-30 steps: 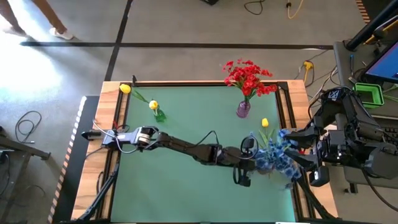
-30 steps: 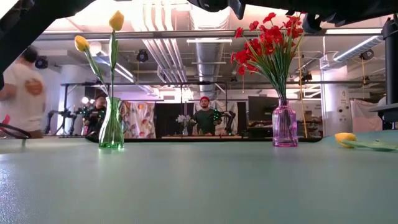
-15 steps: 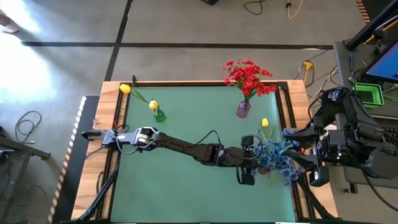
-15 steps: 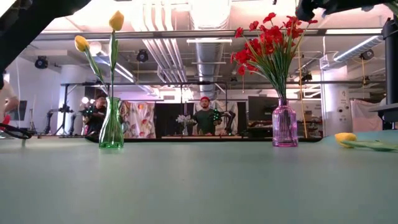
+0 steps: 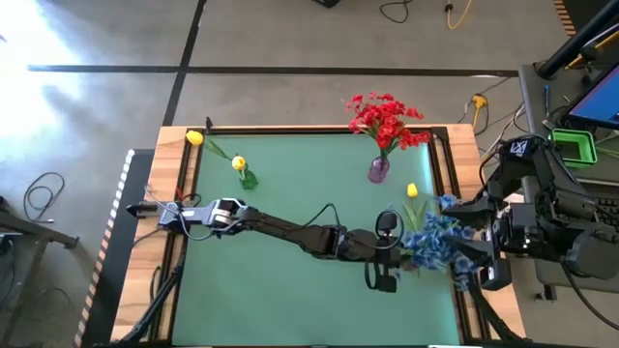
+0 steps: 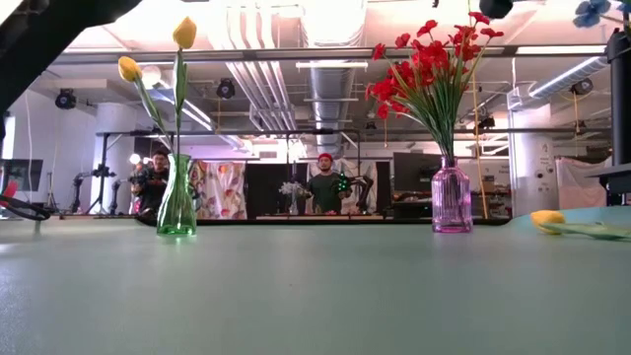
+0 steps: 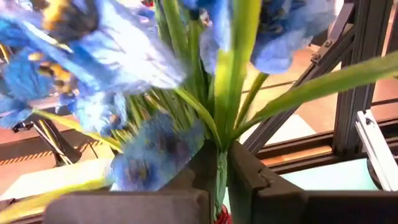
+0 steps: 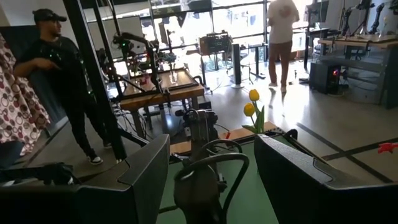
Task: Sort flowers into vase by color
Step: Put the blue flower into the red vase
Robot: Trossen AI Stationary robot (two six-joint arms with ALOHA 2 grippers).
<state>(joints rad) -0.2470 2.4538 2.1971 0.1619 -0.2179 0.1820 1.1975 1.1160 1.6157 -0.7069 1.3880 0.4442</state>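
I have the left pincer (image 5: 389, 273) clamped on the blue flowers' (image 5: 437, 242) stems at the high view's lower right, bunching them for a vase, while the right pincer (image 8: 211, 163) waits, half open.

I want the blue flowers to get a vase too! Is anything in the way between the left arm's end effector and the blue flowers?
No. The left end effector is already shut on the green stems of the blue flowers, near the table's right edge, so nothing stands between them.
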